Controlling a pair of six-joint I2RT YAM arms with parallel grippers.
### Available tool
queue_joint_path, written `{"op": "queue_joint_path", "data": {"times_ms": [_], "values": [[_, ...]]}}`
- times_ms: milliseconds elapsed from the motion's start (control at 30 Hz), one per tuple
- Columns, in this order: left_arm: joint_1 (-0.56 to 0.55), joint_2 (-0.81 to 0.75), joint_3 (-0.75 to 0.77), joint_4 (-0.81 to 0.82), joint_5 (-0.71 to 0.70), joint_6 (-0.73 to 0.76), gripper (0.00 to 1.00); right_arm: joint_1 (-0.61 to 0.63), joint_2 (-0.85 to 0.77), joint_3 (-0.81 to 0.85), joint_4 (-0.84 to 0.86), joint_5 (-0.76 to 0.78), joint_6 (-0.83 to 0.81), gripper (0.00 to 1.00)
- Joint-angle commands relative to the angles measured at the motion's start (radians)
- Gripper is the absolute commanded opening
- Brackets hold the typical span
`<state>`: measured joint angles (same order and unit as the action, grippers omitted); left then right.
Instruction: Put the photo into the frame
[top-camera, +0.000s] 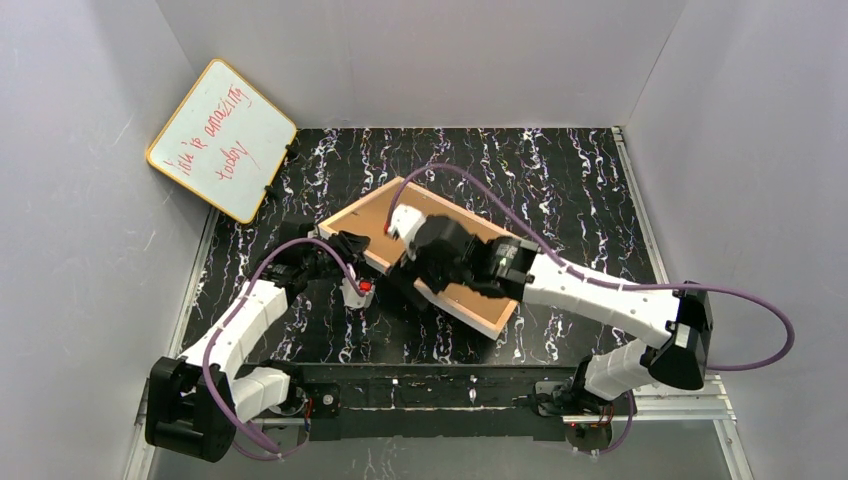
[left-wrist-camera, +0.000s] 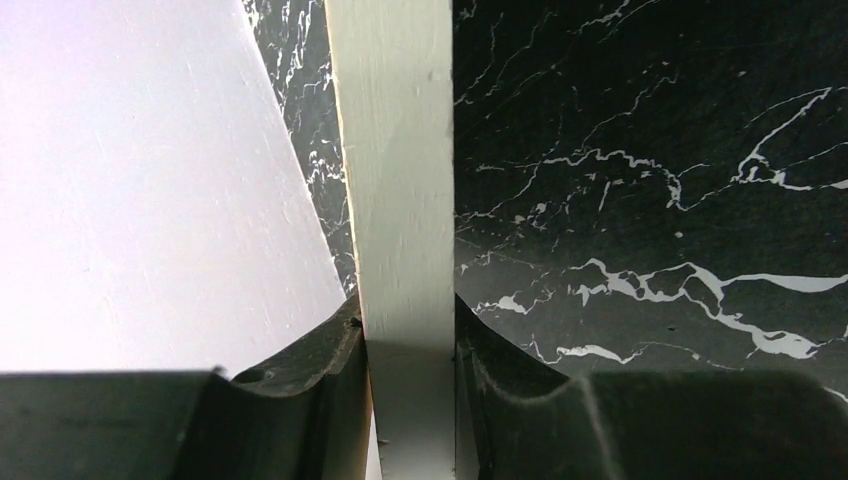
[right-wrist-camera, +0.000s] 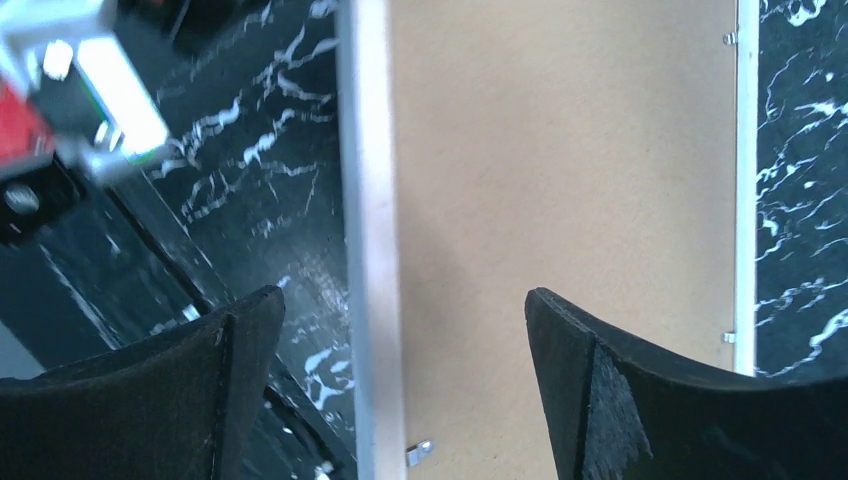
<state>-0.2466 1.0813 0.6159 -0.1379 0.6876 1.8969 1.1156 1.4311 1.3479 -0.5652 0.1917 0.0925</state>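
Left gripper (left-wrist-camera: 410, 345) clamped on white rim of large thin rectangular frame (top-camera: 378, 218), tan wood back up at centre, black white-veined marble tabletop (top-camera: 560, 180), grey walls (top-camera: 420, 60), right gripper (right-wrist-camera: 405, 320) fingers apart astride frame's edge, yellow-rimmed whiteboard (top-camera: 222, 140) upper left, red handwriting partly legible, "amazing today".

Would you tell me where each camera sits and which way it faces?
Top external: above and behind the robot, looking down on table, frame, whiteboard; left arm and right arm show.
Left wrist: on the left arm, looking along the left gripper, shut on the frame's edge.
Right wrist: on the right arm, looking down past the open right gripper at the frame's back.
Shared: both wrist views show frame and table.
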Motion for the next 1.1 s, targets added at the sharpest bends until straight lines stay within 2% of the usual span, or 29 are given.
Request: {"op": "queue_joint_path", "data": {"times_ms": [0, 100, 333, 600, 900, 967, 1067], "values": [[-0.002, -0.035, 0.083, -0.089, 0.037, -0.031, 0.24, 0.137, -0.048, -0.071, -0.017, 0.238, -0.186, 0.99], [-0.003, -0.039, 0.102, -0.128, 0.036, -0.037, 0.24, 0.168, -0.059, -0.076, -0.018, 0.295, -0.253, 0.99], [-0.002, -0.05, 0.12, -0.137, 0.04, -0.079, 0.26, 0.174, -0.012, -0.079, -0.031, 0.291, -0.271, 0.99], [-0.002, -0.052, 0.129, -0.131, 0.037, -0.114, 0.26, 0.186, 0.005, -0.168, 0.067, 0.338, -0.306, 0.92], [-0.003, -0.066, 0.126, -0.078, 0.029, -0.185, 0.27, 0.187, 0.052, -0.183, 0.115, 0.451, -0.297, 0.77], [-0.003, -0.072, 0.122, -0.075, 0.034, -0.18, 0.27, 0.189, 0.059, -0.181, 0.114, 0.469, -0.297, 0.71], [-0.002, -0.08, 0.121, -0.068, 0.034, -0.18, 0.25, 0.189, 0.057, -0.182, 0.115, 0.47, -0.305, 0.56]]}}
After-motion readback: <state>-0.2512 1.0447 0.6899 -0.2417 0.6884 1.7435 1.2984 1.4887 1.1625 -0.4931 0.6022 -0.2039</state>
